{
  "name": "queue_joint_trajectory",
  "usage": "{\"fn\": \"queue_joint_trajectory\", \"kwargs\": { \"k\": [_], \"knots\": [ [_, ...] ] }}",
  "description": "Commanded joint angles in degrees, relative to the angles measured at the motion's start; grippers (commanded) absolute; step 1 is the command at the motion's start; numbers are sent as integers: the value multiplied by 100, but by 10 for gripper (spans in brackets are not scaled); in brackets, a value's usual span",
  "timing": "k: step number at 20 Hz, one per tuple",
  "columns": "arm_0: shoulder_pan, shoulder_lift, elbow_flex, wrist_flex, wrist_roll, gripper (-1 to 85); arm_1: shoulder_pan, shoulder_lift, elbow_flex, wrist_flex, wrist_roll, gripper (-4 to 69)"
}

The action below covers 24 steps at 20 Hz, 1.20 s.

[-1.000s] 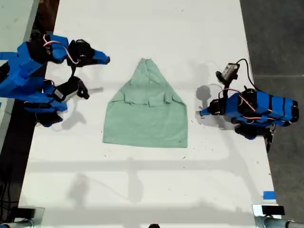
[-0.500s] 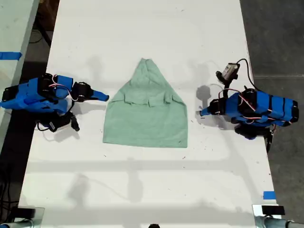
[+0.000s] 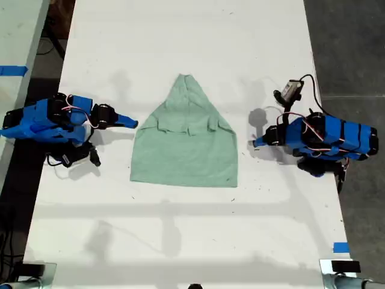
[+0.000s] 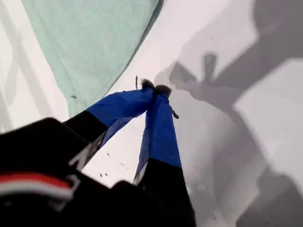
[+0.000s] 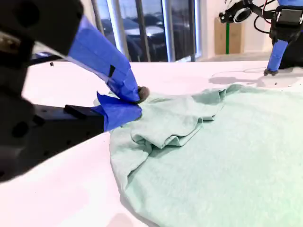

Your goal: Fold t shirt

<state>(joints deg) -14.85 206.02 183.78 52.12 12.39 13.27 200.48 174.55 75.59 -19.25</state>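
T shirt (image 3: 185,141) lies flat at the middle of the white tabletop (image 3: 180,241) in the exterior view, sleeves folded in, collar end tapering toward the frame's top. My first gripper (image 4: 155,88), at the exterior view's right, rests beside the shirt's edge on bare tabletop, jaws together, nothing between them. My second gripper (image 5: 135,100), at the exterior view's left, sits low just beside the shirt's other edge, jaws nearly together; cannot tell if cloth is pinched.

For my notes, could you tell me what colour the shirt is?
The shirt is plain pale mint green, seen best in the exterior view.
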Motion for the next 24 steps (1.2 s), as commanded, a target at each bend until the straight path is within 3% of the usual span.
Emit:
{"fn": "queue_joint_trajectory", "kwargs": {
  "k": [1,24],
  "knots": [
    [-18,44,62,62,-325,-1,53,53,246,-9,44,5],
    [-53,44,88,237,-308,-1,44,53,246,-9,44,5]
  ]
}}
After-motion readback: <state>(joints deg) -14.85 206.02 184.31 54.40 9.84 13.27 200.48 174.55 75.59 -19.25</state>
